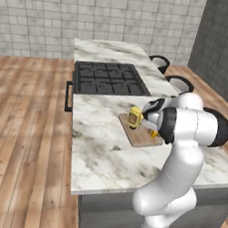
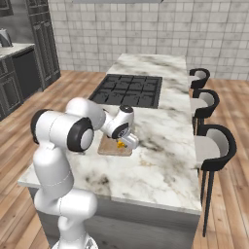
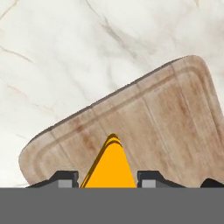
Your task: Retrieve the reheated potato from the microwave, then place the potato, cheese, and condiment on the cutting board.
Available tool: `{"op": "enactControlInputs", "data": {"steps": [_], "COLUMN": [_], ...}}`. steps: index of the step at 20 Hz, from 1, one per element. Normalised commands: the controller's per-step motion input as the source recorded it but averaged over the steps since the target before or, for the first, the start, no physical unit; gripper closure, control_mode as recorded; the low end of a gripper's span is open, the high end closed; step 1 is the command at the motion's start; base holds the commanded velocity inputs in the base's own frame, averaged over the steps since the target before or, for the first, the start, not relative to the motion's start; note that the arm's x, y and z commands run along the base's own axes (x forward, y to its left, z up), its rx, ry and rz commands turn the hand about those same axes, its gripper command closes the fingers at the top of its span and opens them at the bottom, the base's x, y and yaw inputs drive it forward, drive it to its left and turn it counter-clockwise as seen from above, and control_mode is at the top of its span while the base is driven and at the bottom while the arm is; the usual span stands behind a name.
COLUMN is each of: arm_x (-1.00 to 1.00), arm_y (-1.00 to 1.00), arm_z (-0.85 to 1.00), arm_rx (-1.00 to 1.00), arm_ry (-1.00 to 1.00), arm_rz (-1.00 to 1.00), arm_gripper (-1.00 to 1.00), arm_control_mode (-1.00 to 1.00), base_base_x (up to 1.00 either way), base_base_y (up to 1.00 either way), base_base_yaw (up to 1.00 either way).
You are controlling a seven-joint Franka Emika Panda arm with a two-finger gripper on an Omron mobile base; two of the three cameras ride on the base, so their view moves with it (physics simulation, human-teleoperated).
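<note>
The cheese (image 3: 110, 164), an orange-yellow wedge, is held clamped between the two fingertips of the gripper (image 3: 108, 178), directly above the cutting board (image 3: 175, 118); whether the wedge already touches the wood cannot be told. The condiment (image 1: 134, 116) stands upright on the board's far part, in the left base view, so that item is judged to be placed. The potato cannot be made out on the board, being possibly hidden behind the hand, so its delivery is left unsettled; the cheese is judged to be just short of release. The board lies on the marble counter (image 1: 102, 149) near its middle, just in front of the stovetop (image 1: 109, 78), well apart from the counter's near edge. Bare board is seen around the wedge toward the rounded corners, and open marble lies beyond every board edge, so room for lowering and withdrawing upward is judged ample, with only the bottle close by.
</note>
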Motion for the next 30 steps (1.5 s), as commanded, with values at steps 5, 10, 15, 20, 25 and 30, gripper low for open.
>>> {"op": "enactControlInputs", "data": {"steps": [5, 10, 15, 20, 25, 30], "arm_x": [0.11, 0.07, 0.09, 0.04, 0.02, 0.0], "arm_y": [0.03, 0.09, 0.08, 0.08, 0.03, 0.0], "arm_z": [-0.09, -0.06, -0.02, -0.03, -0.09, -0.13], "arm_rx": [0.0, 0.0, 0.0, 0.0, 0.0, 0.0], "arm_ry": [0.0, 0.0, 0.0, 0.0, 0.01, 0.01], "arm_rz": [0.14, 0.1, 0.06, 0.03, 0.03, 0.04], "arm_gripper": [1.0, 1.0, 1.0, 1.0, 1.0, 1.0], "arm_control_mode": [-1.0, -1.0, -1.0, -1.0, -1.0, -1.0], "base_base_x": [0.0, 0.0, 0.0, 0.0, 0.0, 0.0], "base_base_y": [0.0, 0.0, 0.0, 0.0, 0.0, 0.0], "base_base_yaw": [0.0, 0.0, 0.0, 0.0, 0.0, 0.0]}}
